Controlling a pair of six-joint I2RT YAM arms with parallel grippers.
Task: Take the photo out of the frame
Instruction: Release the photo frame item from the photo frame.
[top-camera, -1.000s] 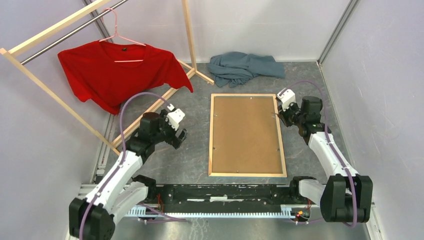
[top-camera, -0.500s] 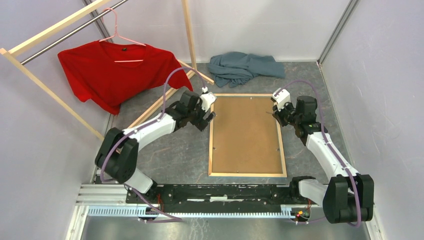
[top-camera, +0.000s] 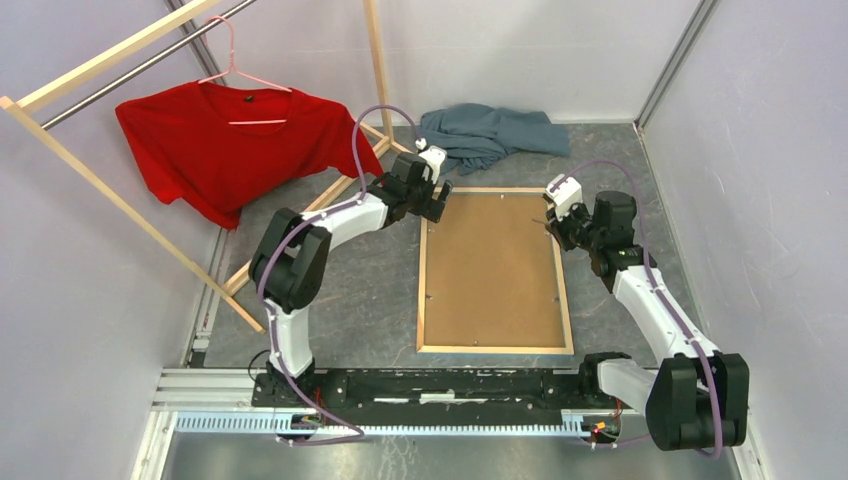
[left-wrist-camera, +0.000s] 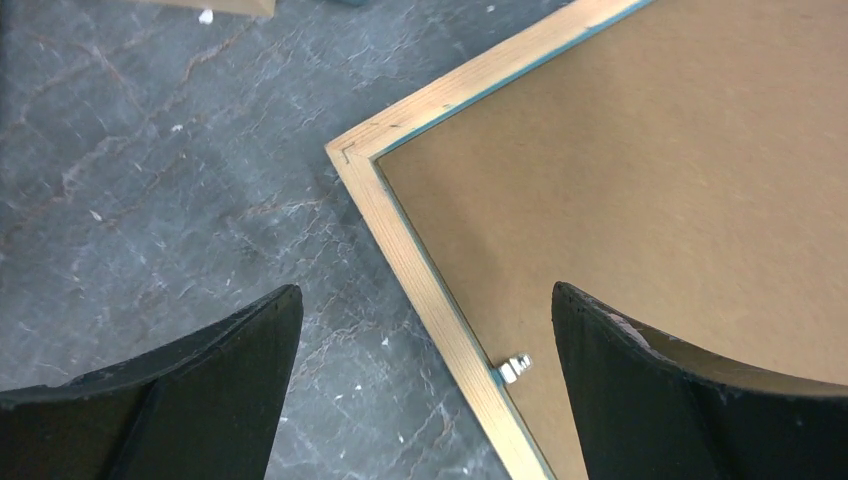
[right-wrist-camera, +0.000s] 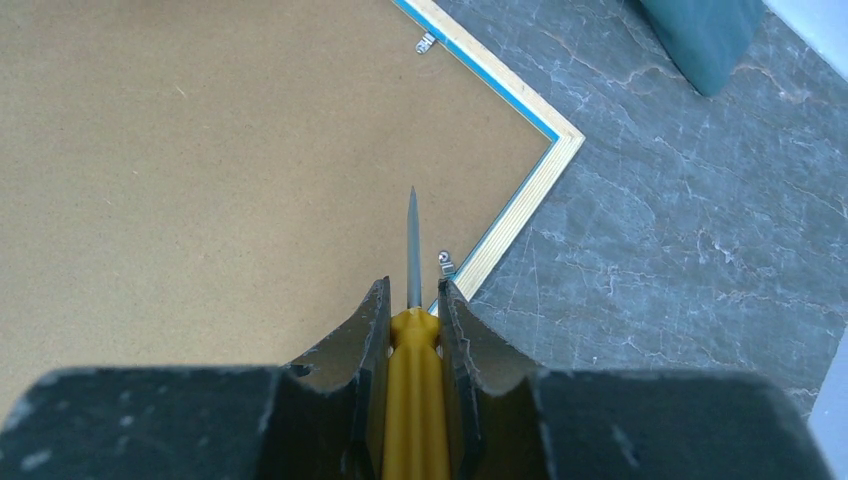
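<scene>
The frame lies face down on the grey floor, pale wood back edges up, and the brown backing board fills it. The photo is hidden under that board. My left gripper hovers open over the far-left corner; in the left wrist view its jaws straddle the wooden rail, with a small metal tab just inside it. My right gripper is shut on a yellow-handled screwdriver, whose shaft points over the board beside a tab near the far-right corner.
A red T-shirt hangs on a pink hanger from the wooden clothes rack, whose foot rail runs just left of the frame. A grey-blue cloth lies crumpled behind the frame. Walls close in left and right.
My left arm swung from the near left across to the frame's far-left corner, staying open. My right gripper stayed almost still, still gripping the screwdriver.
</scene>
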